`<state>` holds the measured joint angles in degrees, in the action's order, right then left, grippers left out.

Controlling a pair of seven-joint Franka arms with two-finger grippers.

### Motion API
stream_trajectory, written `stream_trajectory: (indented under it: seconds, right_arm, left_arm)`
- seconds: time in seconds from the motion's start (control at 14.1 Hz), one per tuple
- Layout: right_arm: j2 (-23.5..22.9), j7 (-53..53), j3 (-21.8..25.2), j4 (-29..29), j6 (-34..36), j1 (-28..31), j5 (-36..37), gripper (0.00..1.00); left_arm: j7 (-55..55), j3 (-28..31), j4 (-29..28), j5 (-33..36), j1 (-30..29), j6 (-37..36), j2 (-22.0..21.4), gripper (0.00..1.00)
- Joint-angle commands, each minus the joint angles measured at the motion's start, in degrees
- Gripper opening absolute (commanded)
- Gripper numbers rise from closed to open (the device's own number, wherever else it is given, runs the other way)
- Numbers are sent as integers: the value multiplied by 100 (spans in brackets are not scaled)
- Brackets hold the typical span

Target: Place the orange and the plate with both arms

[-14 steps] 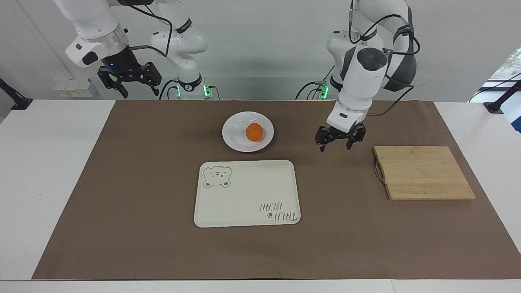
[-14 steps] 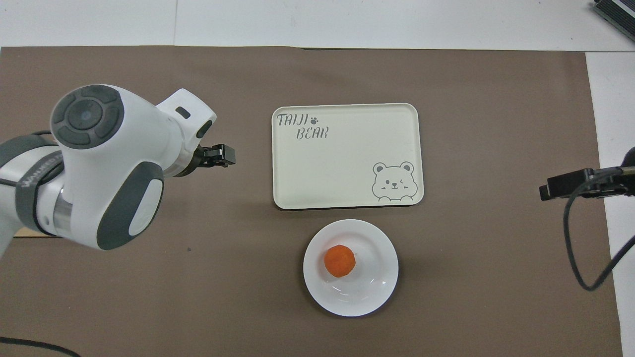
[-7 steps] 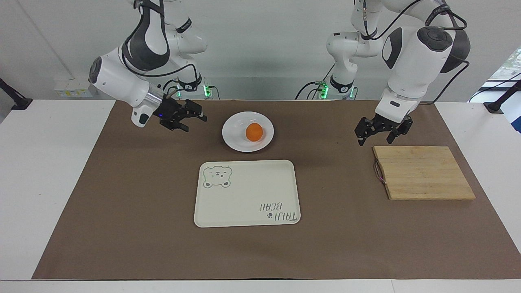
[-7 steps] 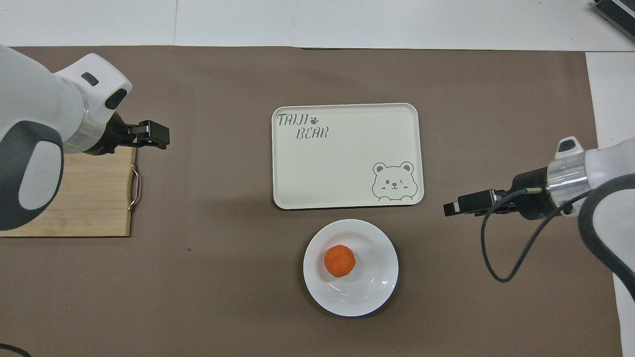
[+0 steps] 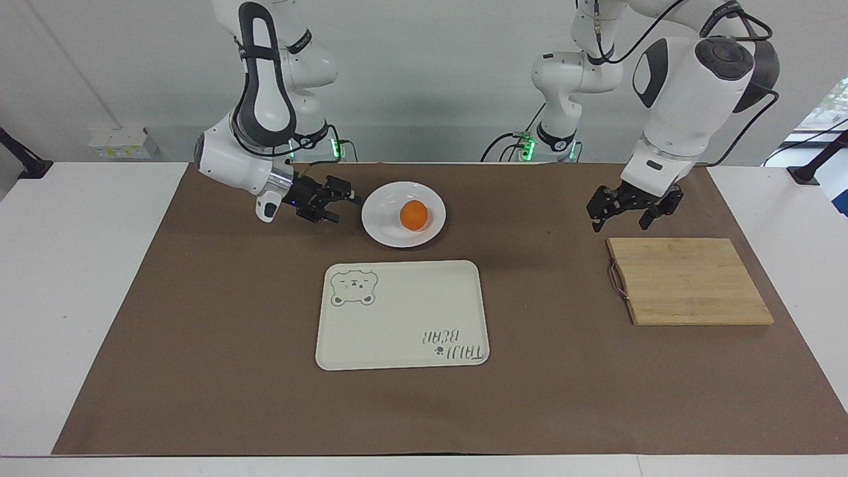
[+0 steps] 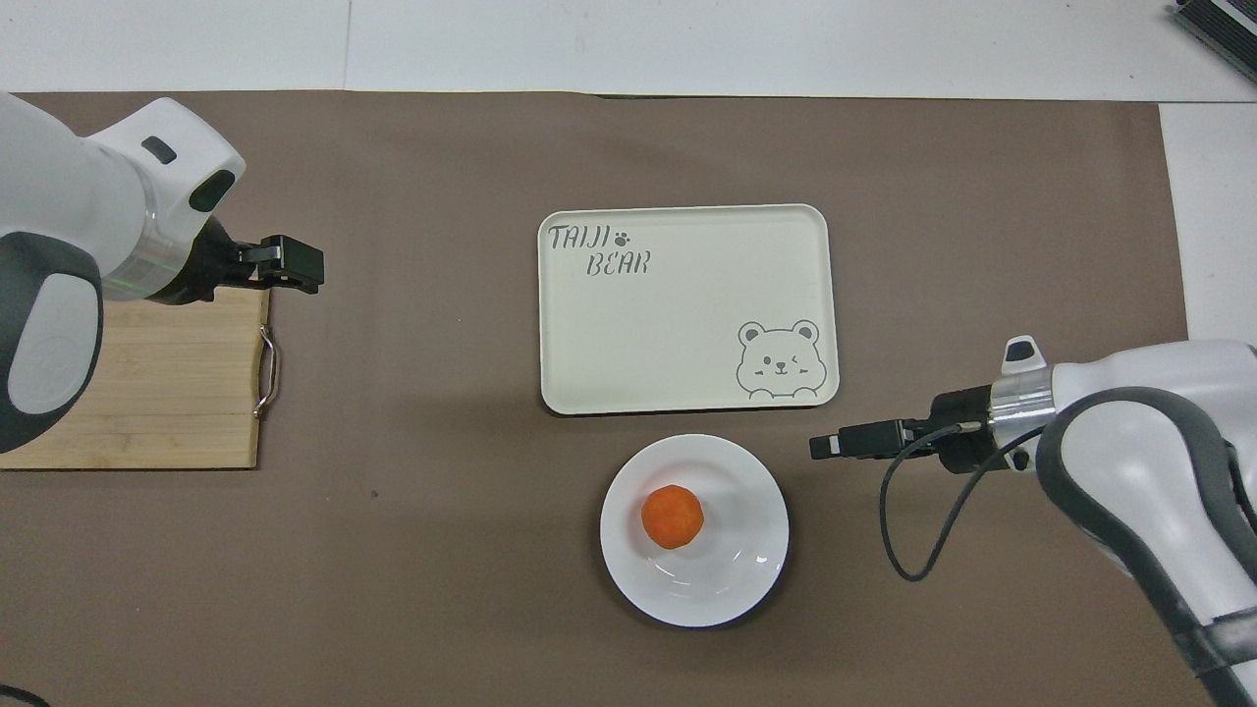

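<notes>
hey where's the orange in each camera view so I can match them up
Facing view: orange on the white plate, upper middle, above the bear tray.
Overhead view: orange on the plate, lower middle, below the tray.
Shared landmark: the bear tray.

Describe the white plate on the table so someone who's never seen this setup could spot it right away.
Start at the brown mat covering the table, then find the cream bear tray in its middle. The plate lies just beside that tray, nearer to the robots. It is the only round, glossy white dish, and an orange rests on it.
</notes>
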<state>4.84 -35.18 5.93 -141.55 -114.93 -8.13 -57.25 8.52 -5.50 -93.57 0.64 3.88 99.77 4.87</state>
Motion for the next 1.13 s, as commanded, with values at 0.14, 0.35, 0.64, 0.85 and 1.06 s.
stream_trajectory:
  seconds: [0.14,0.35,0.64,0.85,1.06]
  right_arm:
    - [-220,-770,-4,-443,-223,-66,-699,100]
    - [-378,-990,-4,-654,-258,-223,-1278,100]
    - [-405,-991,-4,-838,-390,-374,-1482,100]
    - [-405,-929,-4,-883,-373,-374,-1552,100]
    - [-484,-982,-4,-909,-390,-514,-1860,100]
  left_arm:
    - [-1026,162,182,-11,-537,-572,-284,100]
    - [-1019,593,129,-20,-248,-958,-609,100]
    - [-975,611,76,-20,-134,-1303,-751,100]
    - [-834,602,94,-20,-133,-1276,-707,100]
    - [-825,602,102,-20,-142,-1293,-698,100]
